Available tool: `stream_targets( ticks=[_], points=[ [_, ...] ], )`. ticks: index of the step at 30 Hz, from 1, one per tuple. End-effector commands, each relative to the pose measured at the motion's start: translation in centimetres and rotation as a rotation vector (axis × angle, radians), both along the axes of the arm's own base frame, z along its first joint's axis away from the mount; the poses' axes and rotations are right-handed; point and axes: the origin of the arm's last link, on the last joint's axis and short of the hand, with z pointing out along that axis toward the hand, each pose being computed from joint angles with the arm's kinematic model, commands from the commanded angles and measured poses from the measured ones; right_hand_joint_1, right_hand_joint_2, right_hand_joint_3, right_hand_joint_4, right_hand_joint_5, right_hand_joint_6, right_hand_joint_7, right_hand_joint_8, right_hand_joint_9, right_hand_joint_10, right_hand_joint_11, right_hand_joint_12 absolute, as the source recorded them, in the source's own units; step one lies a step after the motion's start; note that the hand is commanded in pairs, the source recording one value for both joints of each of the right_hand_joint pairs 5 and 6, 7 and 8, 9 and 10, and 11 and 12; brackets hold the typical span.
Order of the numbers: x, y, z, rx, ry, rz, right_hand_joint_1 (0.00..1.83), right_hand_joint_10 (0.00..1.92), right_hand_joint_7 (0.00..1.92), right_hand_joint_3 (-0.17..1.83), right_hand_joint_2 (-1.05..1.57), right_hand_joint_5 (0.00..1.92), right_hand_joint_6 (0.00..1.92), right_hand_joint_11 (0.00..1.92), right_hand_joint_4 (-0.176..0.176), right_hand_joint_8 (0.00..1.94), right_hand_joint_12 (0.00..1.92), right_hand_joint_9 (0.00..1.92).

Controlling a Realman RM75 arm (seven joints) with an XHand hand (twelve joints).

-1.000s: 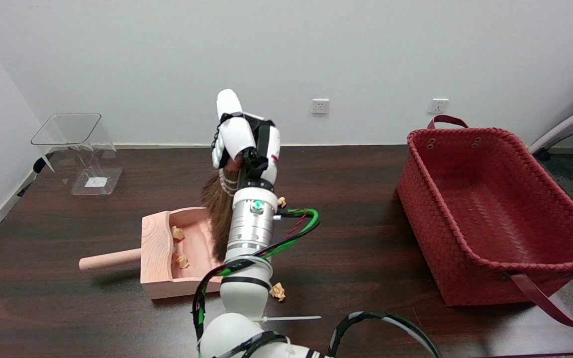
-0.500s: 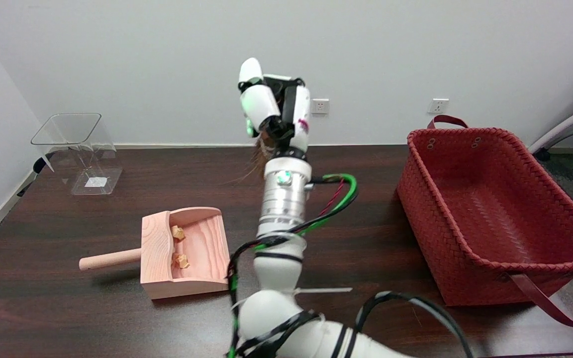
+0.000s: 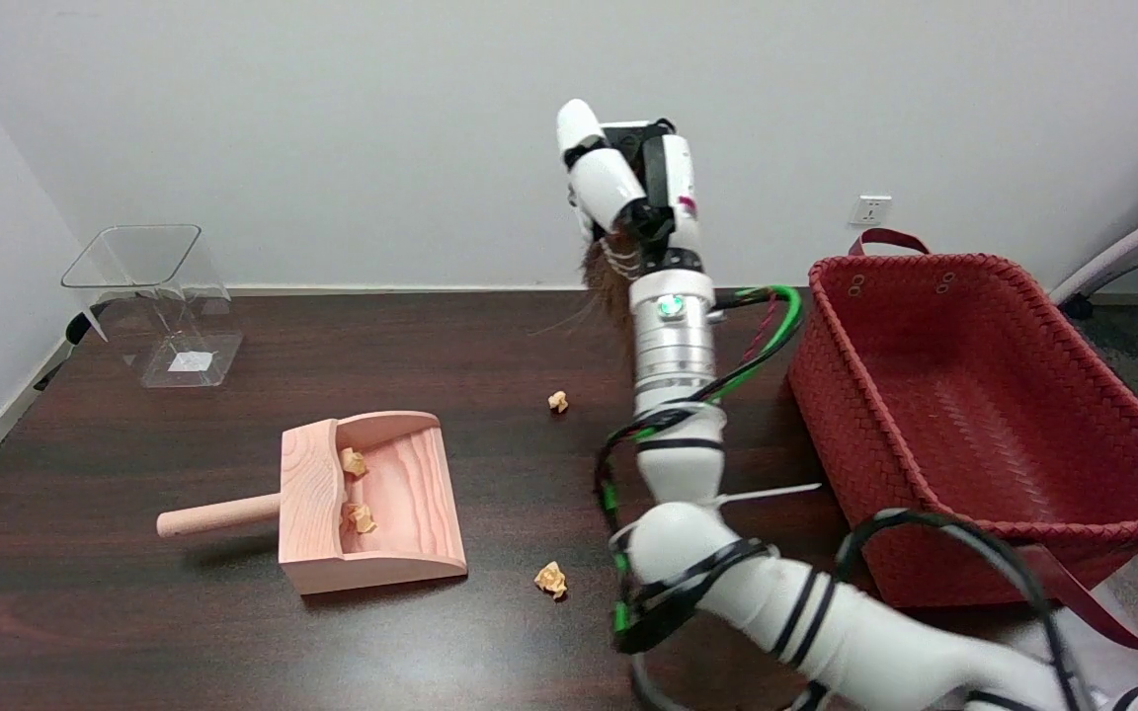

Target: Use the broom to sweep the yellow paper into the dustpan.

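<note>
I judge this to be a plain office or laboratory room set up for testing. I see a bare white wall point(image 3: 332, 118) with two wall sockets, one at point(image 3: 870, 209) in clear sight, the other hidden behind the arm. A pale skirting strip runs along the foot of the wall. My work surface is a dark wood-grain table point(image 3: 134, 632) pushed close to that wall. At the right edge I see the curved pale leg of an office chair point(image 3: 1127, 252) over grey carpet point(image 3: 1137, 341). On the table stand a clear plastic bin point(image 3: 159, 301) and a red woven basket point(image 3: 984, 425), set out like trial props rather than household furnishings.
</note>
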Motion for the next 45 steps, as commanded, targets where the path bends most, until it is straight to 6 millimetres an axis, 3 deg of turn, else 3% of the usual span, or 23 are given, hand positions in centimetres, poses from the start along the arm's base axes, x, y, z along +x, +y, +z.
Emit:
stream_targets(
  ticks=[1, 5, 15, 28, 38, 45],
  points=[
    [-3.4, -0.8, 8.4, 0.064, 0.008, -0.093, 0.86, 1.92, 1.92, 0.67, 1.57, 1.92, 1.92, 1.92, 0.000, 1.92, 1.92, 1.92],
    [-5.5, -0.9, 8.1, 0.093, -0.064, -0.113, 0.83, 1.92, 1.92, 0.71, 1.57, 1.92, 1.92, 1.92, 0.000, 1.92, 1.92, 1.92],
    [-8.6, -1.5, 6.1, 0.150, -0.127, -0.153, 0.81, 1.92, 1.92, 0.67, 1.57, 1.92, 1.92, 1.92, 0.000, 1.92, 1.92, 1.92],
    [-11.6, -1.7, 0.6, 0.266, -0.193, -0.219, 0.79, 1.92, 1.92, 0.67, 1.57, 1.92, 1.92, 1.92, 0.000, 1.92, 1.92, 1.92],
    [-11.4, -1.3, -3.2, 0.347, -0.228, -0.233, 0.78, 1.92, 1.92, 0.64, 1.57, 1.92, 1.92, 1.92, 0.000, 1.92, 1.92, 1.92],
    [-8.8, -1.1, -5.4, 0.442, -0.293, -0.197, 0.81, 1.92, 1.92, 0.56, 1.57, 1.92, 1.92, 1.92, 0.000, 1.92, 1.92, 1.92]
  ],
)
